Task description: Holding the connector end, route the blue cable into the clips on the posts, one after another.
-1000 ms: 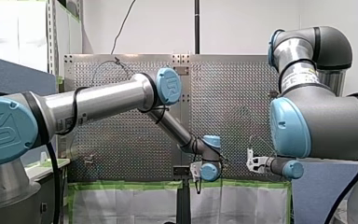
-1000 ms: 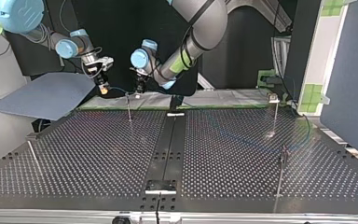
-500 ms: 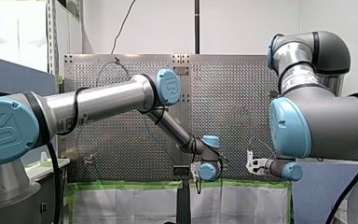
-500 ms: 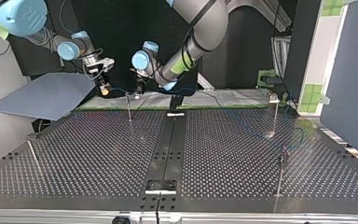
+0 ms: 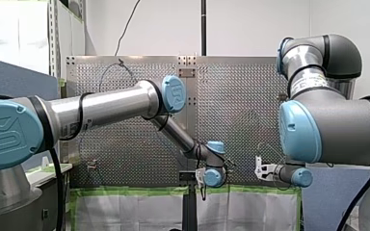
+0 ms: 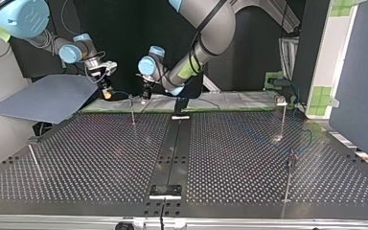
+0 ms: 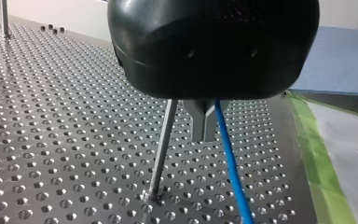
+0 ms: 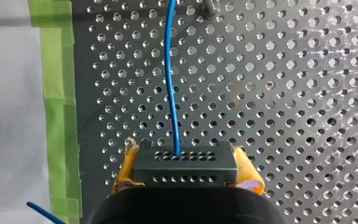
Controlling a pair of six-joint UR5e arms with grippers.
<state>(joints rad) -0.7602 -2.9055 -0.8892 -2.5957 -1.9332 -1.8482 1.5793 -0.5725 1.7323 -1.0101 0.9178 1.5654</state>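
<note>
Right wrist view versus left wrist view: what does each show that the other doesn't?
Only the right wrist view: my right pincer, its yellow pads shut on the black connector, with the blue cable leaving it. Only the left wrist view: my left pincer, the cable running down past it, and a blue sheet beyond the table. Both: the cable, the perforated table, green tape.

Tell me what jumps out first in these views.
The blue cable stands out most: it runs from the black connector clamped between my right pincer's yellow pads, out over the perforated table. In the left wrist view it passes close by my left pincer, beside a thin metal post.
</note>
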